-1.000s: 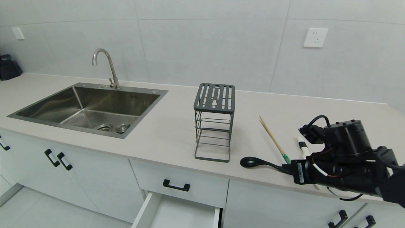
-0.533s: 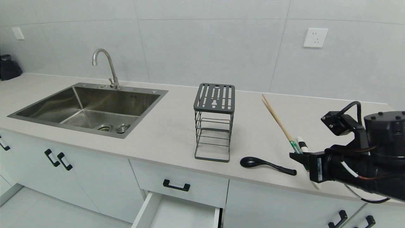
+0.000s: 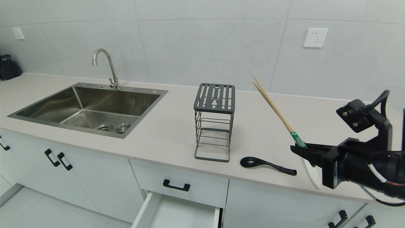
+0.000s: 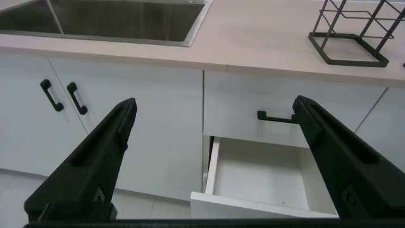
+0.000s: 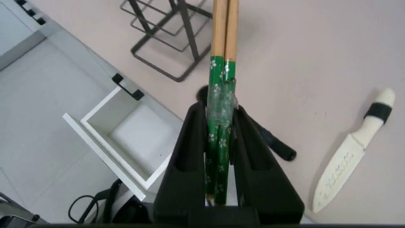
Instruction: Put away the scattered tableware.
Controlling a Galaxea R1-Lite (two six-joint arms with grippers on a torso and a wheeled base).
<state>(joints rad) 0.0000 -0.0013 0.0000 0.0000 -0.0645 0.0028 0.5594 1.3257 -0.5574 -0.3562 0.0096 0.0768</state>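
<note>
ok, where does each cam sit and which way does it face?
Head: on the head, facing forward and down at counter, sink, rack; right claw holds chopsticks.
Left wrist: low before the cabinets, facing the open drawer; left claw open.
Right wrist: above the counter edge, looking down along its claw; knife beside.
Shared: rack in all three.

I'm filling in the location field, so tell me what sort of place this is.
Most likely a kitchen: a steel sink with a tap set in a countertop, drawers beneath, plus a spoon and chopsticks.
</note>
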